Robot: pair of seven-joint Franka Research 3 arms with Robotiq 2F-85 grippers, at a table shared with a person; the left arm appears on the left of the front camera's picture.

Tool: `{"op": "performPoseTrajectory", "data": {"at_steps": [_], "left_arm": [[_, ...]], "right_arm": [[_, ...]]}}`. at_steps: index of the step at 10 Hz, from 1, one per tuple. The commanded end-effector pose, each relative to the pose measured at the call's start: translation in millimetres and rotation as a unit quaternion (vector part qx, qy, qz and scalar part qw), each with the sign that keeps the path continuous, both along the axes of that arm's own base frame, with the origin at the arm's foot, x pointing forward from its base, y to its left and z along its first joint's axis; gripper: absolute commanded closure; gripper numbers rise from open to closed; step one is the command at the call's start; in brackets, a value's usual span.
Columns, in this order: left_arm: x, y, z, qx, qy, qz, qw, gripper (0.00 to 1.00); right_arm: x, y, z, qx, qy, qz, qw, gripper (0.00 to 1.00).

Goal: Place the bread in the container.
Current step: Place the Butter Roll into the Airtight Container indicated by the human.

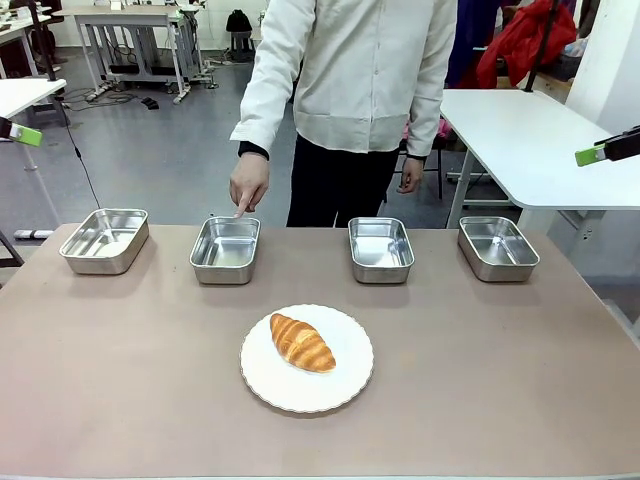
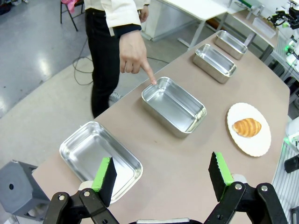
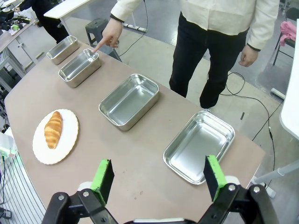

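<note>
1. Now the left pincer (image 2: 161, 161) stands apart, empty.
2. A hand (image 1: 248, 183) points at the second container (image 1: 225, 270).
3. The bread (image 1: 302, 342) lies on the plate (image 1: 345, 388), mid-bench; probably light and flaky, so grip gently across its thick middle.
4. The right pincer (image 3: 158, 163) stands apart too.

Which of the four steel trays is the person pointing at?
The second tray from the robot's left. It alone has the person's hand at it, index finger down at its far rim.
</note>
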State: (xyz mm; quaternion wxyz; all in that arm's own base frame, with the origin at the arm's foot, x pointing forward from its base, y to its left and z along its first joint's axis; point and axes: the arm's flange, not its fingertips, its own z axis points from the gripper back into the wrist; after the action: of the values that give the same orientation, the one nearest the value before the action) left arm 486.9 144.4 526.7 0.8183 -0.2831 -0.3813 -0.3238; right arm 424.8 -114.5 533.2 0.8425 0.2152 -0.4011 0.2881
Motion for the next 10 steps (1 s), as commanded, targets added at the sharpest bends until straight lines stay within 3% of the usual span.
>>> {"op": "performPoseTrajectory", "data": {"at_steps": [1,3,5,6,9,10], "left_arm": [[-2,0,1,-0.002,-0.002,-0.005,1.0,0.0],[0,0,0,0.0,0.0,0.0,1.0,0.0],[-16,-69,31,0.028,0.046,0.042,0.998,0.0],[-22,-104,41,0.042,0.076,0.07,0.994,0.0],[-35,-224,50,0.08,0.225,0.148,0.96,0.0],[-47,-272,44,0.089,0.232,0.144,0.958,0.0]], "right_arm": [[0,1,1,0.009,-0.008,0.001,1.0,0.0],[0,1,1,0.009,-0.008,0.001,1.0,0.0],[0,1,1,0.009,-0.008,0.001,1.0,0.0],[0,1,1,0.009,-0.008,0.001,1.0,0.0],[0,1,1,0.009,-0.008,0.001,1.0,0.0],[0,1,1,0.009,-0.008,0.001,1.0,0.0]]}}
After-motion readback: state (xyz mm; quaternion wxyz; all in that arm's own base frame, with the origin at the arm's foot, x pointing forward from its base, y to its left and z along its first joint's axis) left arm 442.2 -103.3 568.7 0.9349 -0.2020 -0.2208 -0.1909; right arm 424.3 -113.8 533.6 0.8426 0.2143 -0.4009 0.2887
